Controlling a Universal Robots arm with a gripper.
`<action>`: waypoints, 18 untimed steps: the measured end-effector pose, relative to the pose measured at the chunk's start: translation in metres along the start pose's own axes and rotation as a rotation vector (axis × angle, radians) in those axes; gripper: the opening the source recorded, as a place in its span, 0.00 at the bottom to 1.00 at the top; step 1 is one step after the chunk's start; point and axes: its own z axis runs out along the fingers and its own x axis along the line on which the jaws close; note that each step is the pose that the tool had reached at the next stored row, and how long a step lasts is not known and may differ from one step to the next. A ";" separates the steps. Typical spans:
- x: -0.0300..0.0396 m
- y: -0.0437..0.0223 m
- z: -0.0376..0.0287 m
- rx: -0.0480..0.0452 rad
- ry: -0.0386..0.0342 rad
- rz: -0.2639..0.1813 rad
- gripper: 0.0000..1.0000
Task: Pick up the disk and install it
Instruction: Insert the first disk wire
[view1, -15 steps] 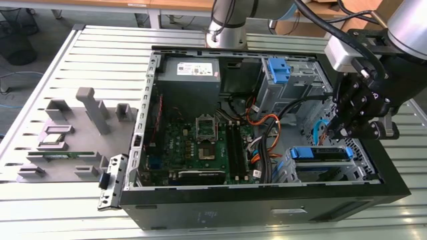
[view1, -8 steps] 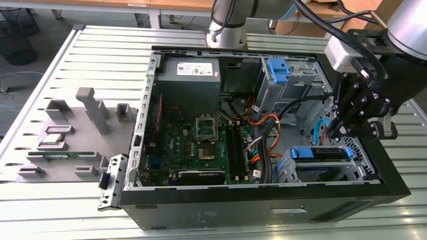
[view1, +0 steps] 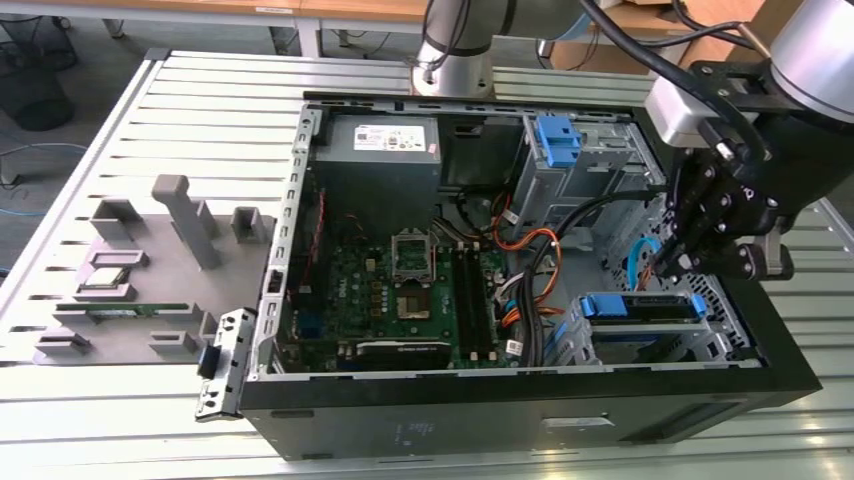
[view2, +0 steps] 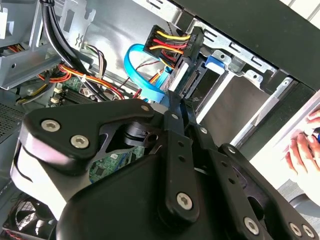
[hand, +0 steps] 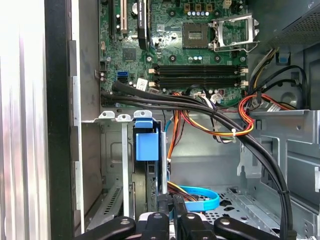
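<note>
- In the exterior view's middle, the slatted tabletop (view1: 200, 90) carries the open case (view1: 534, 420).
- Further right, the disk (view1: 641, 306) sits in the case's drive cage, with cables (view1: 534, 250) just beside it.
- The gripper (view1: 678, 265) hangs over it, and we see the jaws closed on a cable.
- We judge the disk stiff, dense and shock-sensitive, so it is best gripped across its blue rails.

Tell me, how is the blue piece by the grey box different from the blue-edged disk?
The blue piece stands tall and narrow; the blue-edged disk stretches wide. The blue piece is all blue; the disk has a dark middle. The blue piece is far from the tool; the disk is beside it. Both sit inside the case.
</note>
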 end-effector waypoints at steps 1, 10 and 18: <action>0.0002 0.0010 0.0000 0.0058 0.0000 -0.001 0.16; 0.0013 0.0112 0.0043 0.0359 0.0081 -0.005 0.16; 0.0025 0.0125 0.0067 0.0497 0.0139 -0.005 0.16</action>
